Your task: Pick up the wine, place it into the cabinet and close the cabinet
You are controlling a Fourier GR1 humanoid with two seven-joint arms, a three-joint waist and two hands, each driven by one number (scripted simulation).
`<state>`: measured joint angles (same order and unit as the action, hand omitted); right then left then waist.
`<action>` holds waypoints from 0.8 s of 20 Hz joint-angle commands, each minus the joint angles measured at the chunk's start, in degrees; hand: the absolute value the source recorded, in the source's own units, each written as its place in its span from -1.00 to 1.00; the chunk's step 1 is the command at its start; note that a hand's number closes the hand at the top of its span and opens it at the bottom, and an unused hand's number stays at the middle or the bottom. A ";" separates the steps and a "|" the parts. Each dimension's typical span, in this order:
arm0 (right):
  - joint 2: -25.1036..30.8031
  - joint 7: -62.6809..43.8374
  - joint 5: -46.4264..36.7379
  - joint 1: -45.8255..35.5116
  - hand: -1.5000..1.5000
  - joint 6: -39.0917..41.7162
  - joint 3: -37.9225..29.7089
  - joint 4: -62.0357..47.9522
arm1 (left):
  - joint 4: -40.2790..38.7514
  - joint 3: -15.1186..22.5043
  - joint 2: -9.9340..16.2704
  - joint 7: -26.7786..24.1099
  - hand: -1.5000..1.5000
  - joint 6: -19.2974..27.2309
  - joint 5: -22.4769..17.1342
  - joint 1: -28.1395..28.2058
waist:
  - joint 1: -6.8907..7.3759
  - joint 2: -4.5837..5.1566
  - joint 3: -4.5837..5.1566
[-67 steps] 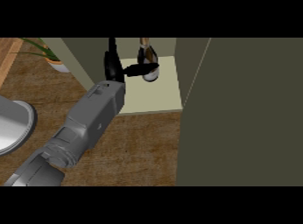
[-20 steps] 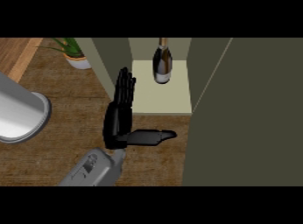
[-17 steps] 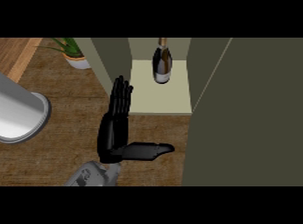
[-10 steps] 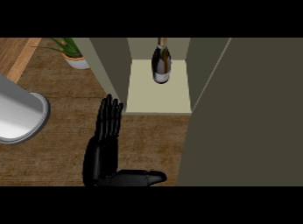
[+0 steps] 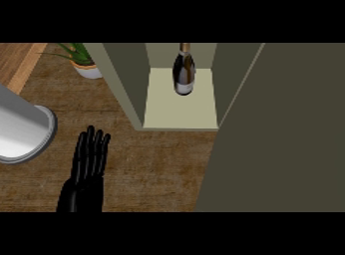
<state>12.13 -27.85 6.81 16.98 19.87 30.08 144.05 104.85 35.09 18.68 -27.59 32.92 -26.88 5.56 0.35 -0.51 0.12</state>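
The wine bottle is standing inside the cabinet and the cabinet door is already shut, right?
Not quite. The wine bottle is standing inside the cabinet, but the cabinet door is open, not shut. The head view shows it swung out at the right, with the shelf in plain sight.

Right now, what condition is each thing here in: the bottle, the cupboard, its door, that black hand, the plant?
wine bottle: standing upright inside the cabinet, not held.
cabinet: open, the bottle on its pale shelf.
cabinet door: swung open, at the right.
hand: open, fingers straight, over the counter, holding nothing; which hand it is I cannot tell.
potted plant: upright, left of the cabinet.
grey cylinder: on the counter at the left.
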 commanded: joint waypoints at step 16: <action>-11.90 -13.30 -4.65 -19.96 1.00 -14.64 20.40 -3.13 | 12.90 -15.45 14.91 -3.04 -1.00 -14.06 -11.76 16.61 | 2.22 0.03 0.30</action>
<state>3.95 -38.27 2.74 4.08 10.49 40.61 139.74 116.49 22.40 31.78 -30.52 21.63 -36.16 20.44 2.01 -0.59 0.35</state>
